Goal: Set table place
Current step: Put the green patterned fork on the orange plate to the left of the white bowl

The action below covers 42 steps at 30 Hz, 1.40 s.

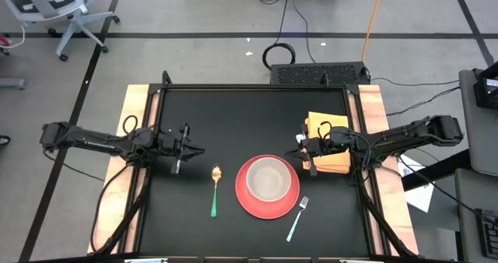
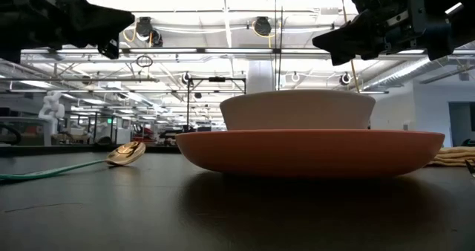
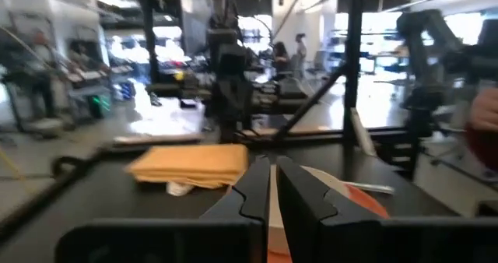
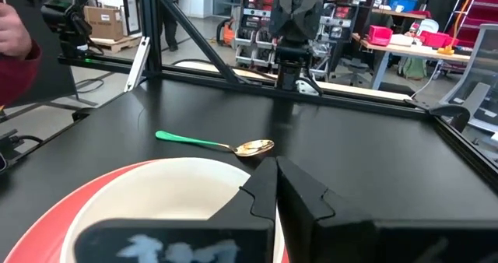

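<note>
Table [image 1: 257,111] — large black square top with a black frame and pale wooden strips down its two sides; it filled the middle of the high view, with an arm reaching in from each side.

Left gripper [image 1: 184,149] — hung over the left part of the table, near the spoon but apart from it; fingers [image 3: 257,191] almost pressed together, a thin slit between them, nothing held.

Spoon [image 1: 215,188] — gold bowl, green handle, flat on the table just left of the plate, handle toward the near edge.

Plate [image 1: 243,199] — red, round, near the middle front of the table, with a pale bowl [image 1: 269,178] seated in it.

Fork [image 1: 298,217] — pale teal handle, lying at a slant just right of the plate, tines toward the rim.

Right gripper [image 1: 307,148] — hovered above the table between the plate and the napkin, fingers [image 4: 264,189] closed, nothing between them.

Napkin [image 1: 331,145] — folded, mustard yellow, at the right side of the table, partly under the right arm.

Risks, as judged: with the jaws closed, a descent on the napkin would only press or drag the cloth, not lift it; the right arm worked close to the bowl and plate rim — a low sweep could knock them out of place or shove the fork
</note>
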Available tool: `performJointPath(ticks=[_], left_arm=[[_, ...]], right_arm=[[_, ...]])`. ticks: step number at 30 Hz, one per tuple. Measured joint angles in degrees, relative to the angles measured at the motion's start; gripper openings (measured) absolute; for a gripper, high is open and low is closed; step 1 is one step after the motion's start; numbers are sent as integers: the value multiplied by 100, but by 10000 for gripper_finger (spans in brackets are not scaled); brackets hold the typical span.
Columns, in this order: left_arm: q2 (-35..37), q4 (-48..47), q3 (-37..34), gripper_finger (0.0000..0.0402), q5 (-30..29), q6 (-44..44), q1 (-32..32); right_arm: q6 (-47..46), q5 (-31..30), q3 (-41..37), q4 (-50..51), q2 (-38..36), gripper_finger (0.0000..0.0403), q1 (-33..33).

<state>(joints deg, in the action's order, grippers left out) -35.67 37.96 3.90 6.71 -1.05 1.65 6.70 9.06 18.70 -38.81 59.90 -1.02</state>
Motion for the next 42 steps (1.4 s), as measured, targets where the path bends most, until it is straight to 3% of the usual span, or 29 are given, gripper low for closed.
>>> performJointPath(ticks=[5,18,35,42], left_arm=[[-319,360,0,31,608,153,2],[-957,1275,38,31,821,122,74],[-2253,1210,1009,31,826,-227,718],[-2731,770,1516,31,836,-512,976]], right_arm=[[0,0,0,0,0,0,-2],[10,0,0,-44,0,0,0],[17,2,0,-42,0,0,-2],[9,2,0,-42,0,0,-2]])
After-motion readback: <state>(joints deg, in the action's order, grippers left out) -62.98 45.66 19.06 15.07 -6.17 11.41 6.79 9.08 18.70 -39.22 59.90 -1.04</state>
